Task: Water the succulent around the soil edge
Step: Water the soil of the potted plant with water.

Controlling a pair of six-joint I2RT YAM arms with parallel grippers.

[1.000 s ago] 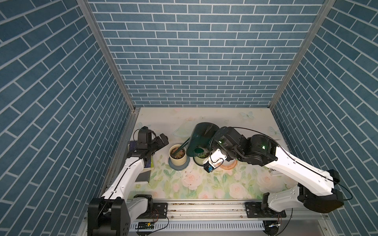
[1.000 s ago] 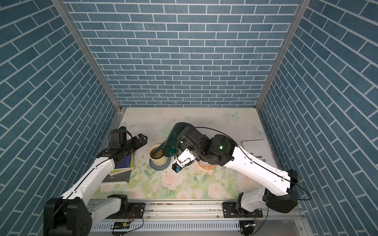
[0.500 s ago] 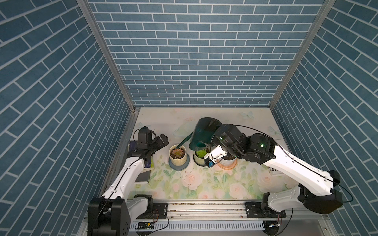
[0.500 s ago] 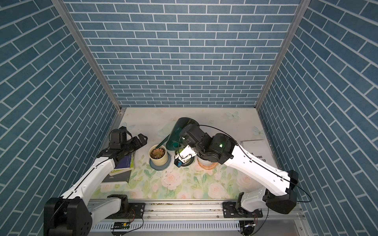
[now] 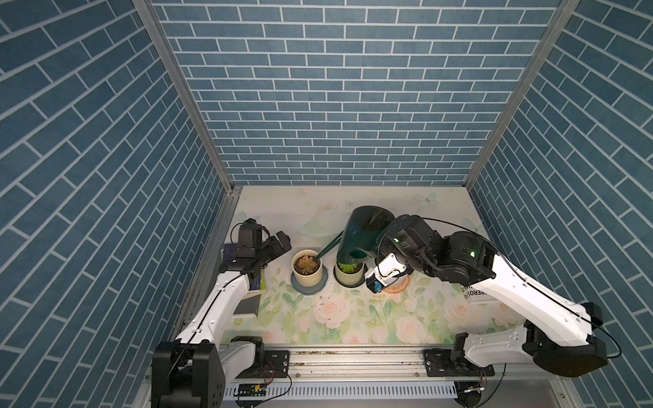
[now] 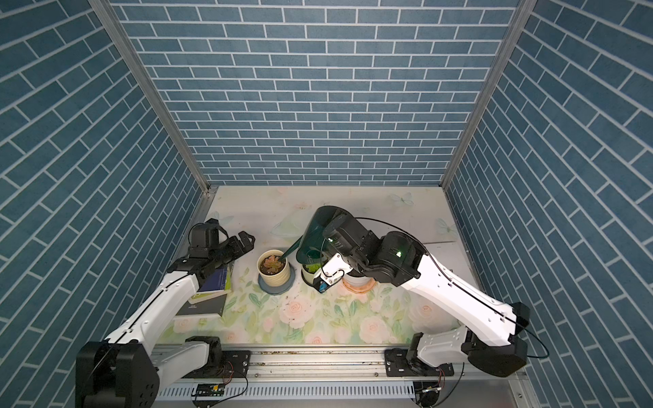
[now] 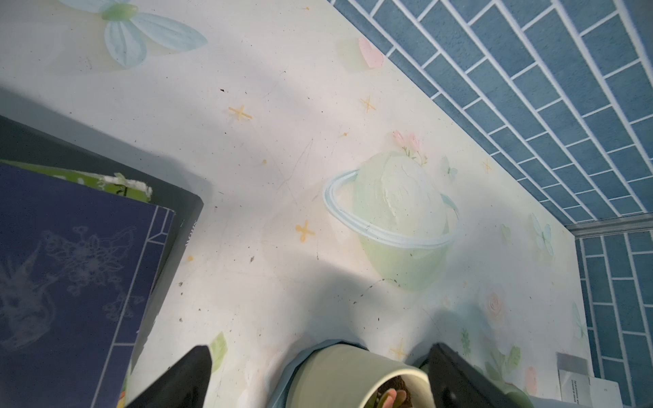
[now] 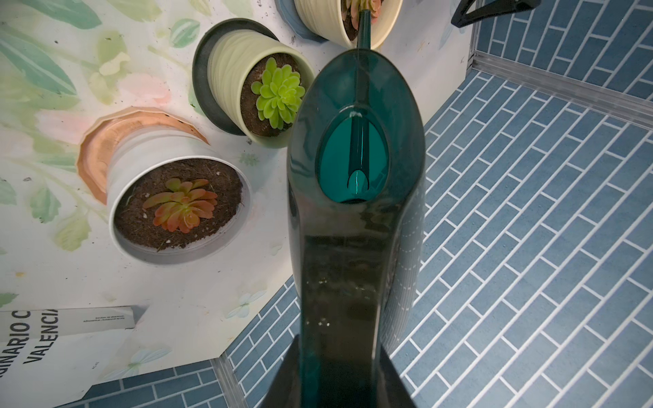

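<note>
Our right fingers (image 8: 282, 385) clamp the handle of the stiff, slick watering can (image 8: 357, 247), weight likely ahead of them; left fingers (image 7: 176, 381) gape empty

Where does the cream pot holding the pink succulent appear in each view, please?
In a top view: cream pot, left of the table's middle.
In a top view: same spot.
Left wrist: between the fingers of the open left gripper, cut by the frame.
Right wrist: at the spout tip of the teal watering can.
Shared landmark: its blue saucer.
</note>
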